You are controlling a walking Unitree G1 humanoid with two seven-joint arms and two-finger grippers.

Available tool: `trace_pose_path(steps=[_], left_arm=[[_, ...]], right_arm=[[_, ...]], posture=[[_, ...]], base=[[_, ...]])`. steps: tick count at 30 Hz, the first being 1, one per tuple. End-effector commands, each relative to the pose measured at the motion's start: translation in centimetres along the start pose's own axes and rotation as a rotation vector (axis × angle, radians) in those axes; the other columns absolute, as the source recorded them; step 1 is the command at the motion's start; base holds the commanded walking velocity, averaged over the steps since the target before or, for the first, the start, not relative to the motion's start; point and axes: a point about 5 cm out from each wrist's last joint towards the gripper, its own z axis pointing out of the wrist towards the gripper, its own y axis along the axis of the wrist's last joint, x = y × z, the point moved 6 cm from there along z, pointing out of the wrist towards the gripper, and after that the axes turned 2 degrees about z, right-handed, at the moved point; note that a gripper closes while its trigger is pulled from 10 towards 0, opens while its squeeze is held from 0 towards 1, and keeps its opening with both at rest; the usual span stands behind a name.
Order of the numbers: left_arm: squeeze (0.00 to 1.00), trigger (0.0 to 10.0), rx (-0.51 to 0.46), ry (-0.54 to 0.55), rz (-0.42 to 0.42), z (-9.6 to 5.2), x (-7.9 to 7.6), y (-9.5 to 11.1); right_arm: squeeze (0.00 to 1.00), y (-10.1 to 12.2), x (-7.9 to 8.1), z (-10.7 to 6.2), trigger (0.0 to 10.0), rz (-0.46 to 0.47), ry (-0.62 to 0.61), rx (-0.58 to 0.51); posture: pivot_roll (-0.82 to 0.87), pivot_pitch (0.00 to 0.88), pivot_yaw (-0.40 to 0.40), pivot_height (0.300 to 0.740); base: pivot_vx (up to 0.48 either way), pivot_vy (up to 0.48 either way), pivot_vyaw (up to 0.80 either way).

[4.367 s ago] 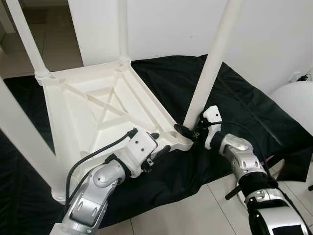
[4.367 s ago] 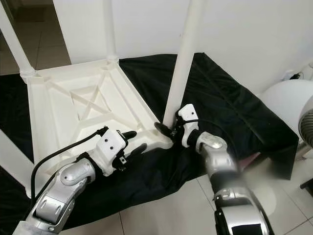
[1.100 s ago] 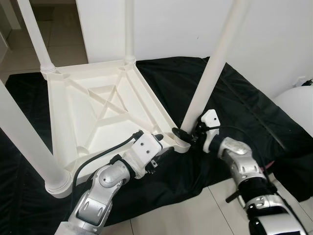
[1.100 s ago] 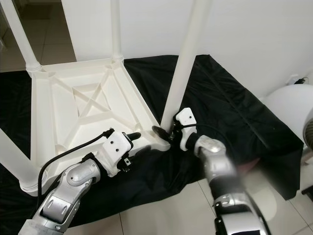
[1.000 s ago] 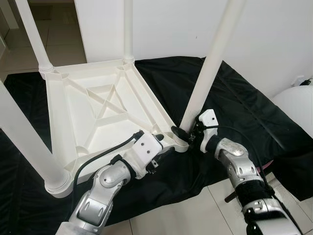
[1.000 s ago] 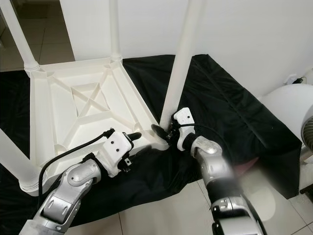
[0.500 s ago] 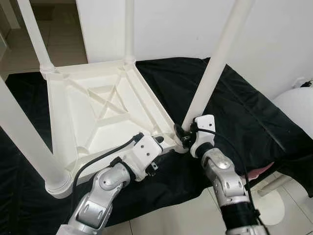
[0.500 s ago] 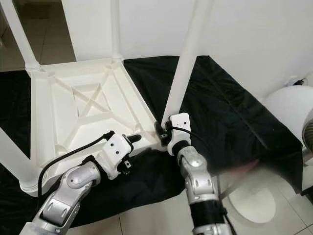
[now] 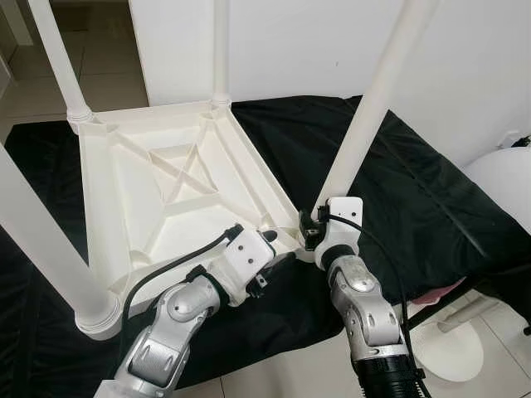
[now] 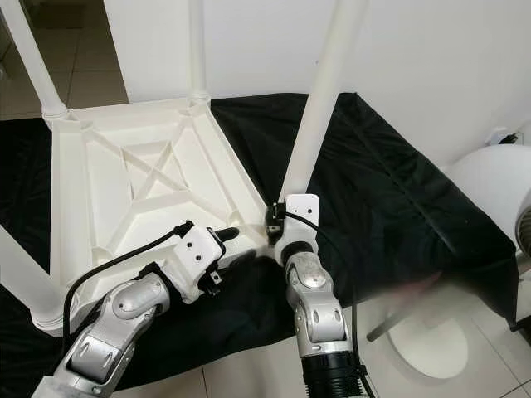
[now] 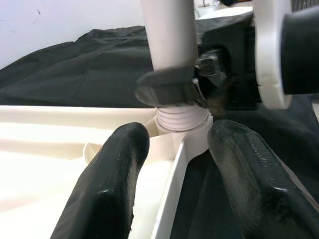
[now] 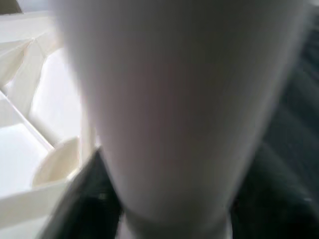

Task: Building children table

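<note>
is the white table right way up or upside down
Upside down: the white plastic table lies on the black cloth with its ribbed underside showing and its legs pointing up.

The upturned tabletop [image 9: 166,191] and its legs [image 9: 369,108] were plain white plastic, lying on a plain black cloth [image 9: 415,191]. The arms were silver, with white housings at the wrists, and each hand's fingers [image 11: 107,184] were matte black. The floor [image 9: 290,373] was pale beige tile.

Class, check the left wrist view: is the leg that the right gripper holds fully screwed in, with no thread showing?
No: white thread rings show between the leg and the table's corner socket.
</note>
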Motion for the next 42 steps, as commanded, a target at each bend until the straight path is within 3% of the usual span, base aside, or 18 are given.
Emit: trace_pose_path(steps=[1,2,7,8,9,13,14,19,27,28,31,32,33,34,35,36,42], left_arm=[[0.00,10.0,0.007,0.012,0.003,0.0,0.0,-0.2],[0.00,10.0,0.007,0.012,0.003,0.0,0.0,-0.2],[0.00,10.0,0.006,0.010,0.005,0.0,-0.1,-0.3],[0.00,10.0,0.005,0.008,0.005,0.1,-0.2,-0.2],[0.00,10.0,0.005,0.008,0.005,0.1,-0.2,-0.3],[0.00,10.0,0.005,0.007,0.006,0.1,-0.2,-0.3],[0.00,10.0,0.005,0.004,0.008,0.2,-0.3,-0.3],[0.00,10.0,0.003,0.000,0.011,0.4,-0.3,-0.3],[0.00,10.0,-0.002,0.002,0.016,0.7,-0.2,-0.1],[0.00,10.0,-0.003,0.008,0.021,0.7,-0.1,-0.1],[0.00,10.0,-0.003,0.013,0.024,0.7,-0.1,-0.1],[0.00,10.0,-0.002,0.018,0.024,0.6,0.0,-0.1],[0.00,10.0,-0.002,0.018,0.024,0.6,0.0,-0.1],[0.00,10.0,0.000,0.021,0.021,0.5,-0.2,-0.1],[0.00,10.0,0.000,0.021,0.021,0.5,-0.2,-0.1],[0.00,10.0,0.002,0.023,0.017,0.4,-0.4,-0.2],[0.00,10.0,0.005,0.029,0.026,0.3,-0.4,-0.1]], right_arm=[[0.91,-1.5,-0.4,-0.4,10.0,0.028,-0.022,0.046],[1.00,-1.3,-0.4,-0.4,10.0,0.036,-0.007,0.041],[1.00,-0.6,-1.0,-0.4,10.0,0.036,0.061,0.006],[0.59,-0.4,-1.3,-0.4,10.0,0.011,0.105,-0.002],[0.00,-0.4,-1.5,-0.4,10.0,-0.003,0.150,0.002],[0.00,-0.4,-1.6,-0.5,10.0,-0.008,0.194,0.007],[0.00,-0.3,-1.8,-0.4,10.0,-0.048,0.289,0.005],[0.00,-0.1,-2.0,0.2,10.0,-0.118,0.420,-0.006],[0.00,0.3,-0.9,0.7,10.0,-0.171,0.609,-0.015],[0.00,0.2,-0.5,1.0,7.9,-0.210,0.659,-0.008],[0.00,0.2,-0.3,1.3,7.9,-0.237,0.692,-0.002],[0.00,0.1,-0.1,1.5,7.0,-0.254,0.710,0.003],[0.00,0.1,-0.1,1.5,7.0,-0.254,0.710,0.003],[0.00,0.0,0.2,1.8,2.4,-0.273,0.725,0.005],[0.00,0.0,0.2,1.8,2.4,-0.273,0.725,0.005],[0.00,-0.1,0.4,2.0,0.0,-0.282,0.742,0.007],[0.00,-1.7,0.5,2.0,0.0,-0.289,0.775,0.051]], posture=[[-0.01,0.033,-0.054,0.740],[-0.01,0.027,-0.054,0.740],[-0.02,0.024,-0.056,0.740],[-0.02,0.025,-0.055,0.740],[-0.02,0.022,-0.057,0.740],[-0.02,0.021,-0.057,0.740],[-0.02,0.017,-0.056,0.740],[-0.02,0.006,-0.059,0.740],[-0.01,0.000,-0.069,0.740],[0.01,0.000,-0.079,0.740],[0.01,0.000,-0.079,0.740],[0.02,0.000,-0.083,0.740],[0.02,0.000,-0.083,0.740],[0.02,0.000,-0.084,0.740],[0.02,0.000,-0.084,0.740],[0.03,0.000,-0.083,0.740],[0.05,0.000,-0.089,0.740]], base=[[0.000,0.000,0.00],[0.000,0.000,0.00],[0.000,0.000,0.00],[0.000,0.000,0.00],[0.000,0.000,0.00],[0.000,0.000,0.00],[0.000,0.000,0.00],[0.000,0.000,0.00],[0.000,0.000,0.00],[0.000,0.000,0.00],[0.000,0.000,0.00],[0.000,0.000,0.00],[0.000,0.000,0.00],[0.000,0.000,0.00],[0.000,0.000,0.00],[0.000,0.000,0.00],[0.000,0.000,0.00]])
